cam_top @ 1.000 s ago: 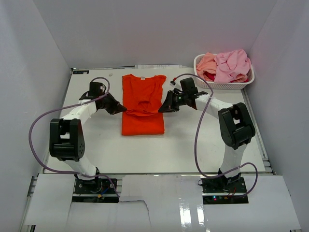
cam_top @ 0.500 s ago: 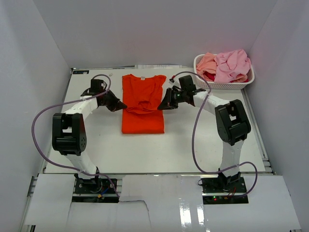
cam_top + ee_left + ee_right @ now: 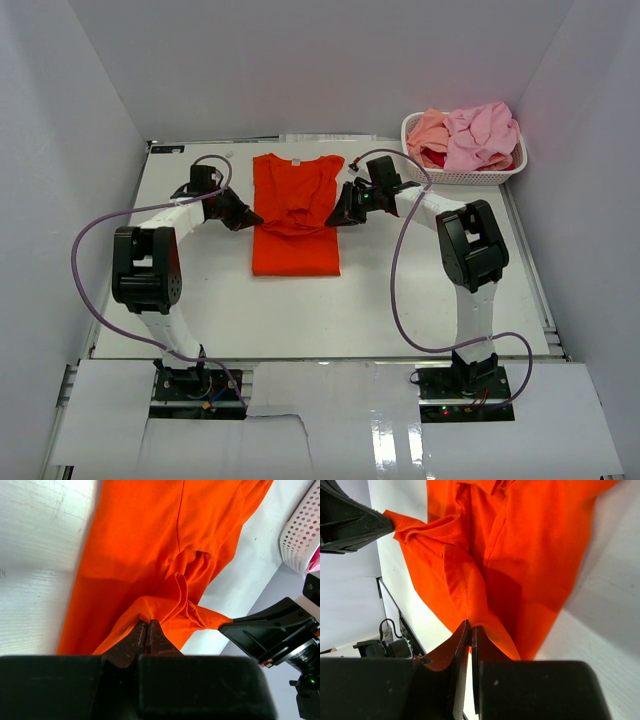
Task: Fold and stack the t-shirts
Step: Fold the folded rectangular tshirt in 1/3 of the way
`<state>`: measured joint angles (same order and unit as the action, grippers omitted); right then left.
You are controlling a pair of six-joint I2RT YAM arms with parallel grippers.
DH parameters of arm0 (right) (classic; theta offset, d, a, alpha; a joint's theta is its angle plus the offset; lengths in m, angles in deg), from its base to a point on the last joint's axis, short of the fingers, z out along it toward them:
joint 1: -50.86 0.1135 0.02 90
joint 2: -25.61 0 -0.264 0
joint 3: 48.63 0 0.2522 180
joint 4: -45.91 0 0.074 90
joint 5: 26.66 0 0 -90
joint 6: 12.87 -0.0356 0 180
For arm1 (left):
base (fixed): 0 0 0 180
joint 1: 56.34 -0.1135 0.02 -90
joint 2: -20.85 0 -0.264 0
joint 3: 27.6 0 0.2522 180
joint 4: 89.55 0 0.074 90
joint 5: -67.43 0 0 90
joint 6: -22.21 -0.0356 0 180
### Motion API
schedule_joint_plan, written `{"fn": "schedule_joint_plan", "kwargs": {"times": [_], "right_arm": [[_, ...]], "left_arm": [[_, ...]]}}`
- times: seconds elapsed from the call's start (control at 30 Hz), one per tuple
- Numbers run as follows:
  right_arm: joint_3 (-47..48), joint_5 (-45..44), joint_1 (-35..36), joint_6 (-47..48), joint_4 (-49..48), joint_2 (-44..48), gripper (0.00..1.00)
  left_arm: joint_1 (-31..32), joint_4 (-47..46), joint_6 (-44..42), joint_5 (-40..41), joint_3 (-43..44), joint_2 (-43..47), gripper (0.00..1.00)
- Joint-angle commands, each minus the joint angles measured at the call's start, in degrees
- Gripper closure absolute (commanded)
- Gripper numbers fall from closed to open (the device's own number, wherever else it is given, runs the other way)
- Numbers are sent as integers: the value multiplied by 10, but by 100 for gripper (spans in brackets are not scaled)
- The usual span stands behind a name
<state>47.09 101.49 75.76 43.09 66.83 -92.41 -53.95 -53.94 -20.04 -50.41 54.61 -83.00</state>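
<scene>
As the top view shows it, we have the orange-red t-shirt (image 3: 295, 250) lying lengthwise on the desk (image 3: 400, 300), already narrowed to a long strip. The left end effector (image 3: 252, 218) is at its left edge and the right end effector (image 3: 332, 220) at its right edge, both about mid-length. The pink and peach t-shirts (image 3: 468, 138) lie heaped in the basket (image 3: 462, 179) at the far right corner.

In the left wrist view, our left end effector is clenched on a raised pinch of the shirt's edge, and the cloth bunches toward the other arm.

In the right wrist view, our right end effector is likewise clamped on the opposite edge.

We judge that we are mid-fold, with both edges gripped for the crosswise fold. The next move calls for both arms to let go of the edges.
</scene>
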Motion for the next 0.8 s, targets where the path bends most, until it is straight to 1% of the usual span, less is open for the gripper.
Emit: {"fn": "schedule_joint_plan", "kwargs": {"times": [0.0, 0.4, 0.77], "right_arm": [[27, -3, -7, 7, -5, -12, 92], [40, -7, -18, 12, -7, -41, 92], [30, -18, -24, 16, -16, -61, 92]], "left_arm": [[-4, -24, -12, 3, 13, -6, 100], [-4, -48, -12, -5, 6, -44, 100], [-4, -63, -11, -3, -9, -60, 100]]}}
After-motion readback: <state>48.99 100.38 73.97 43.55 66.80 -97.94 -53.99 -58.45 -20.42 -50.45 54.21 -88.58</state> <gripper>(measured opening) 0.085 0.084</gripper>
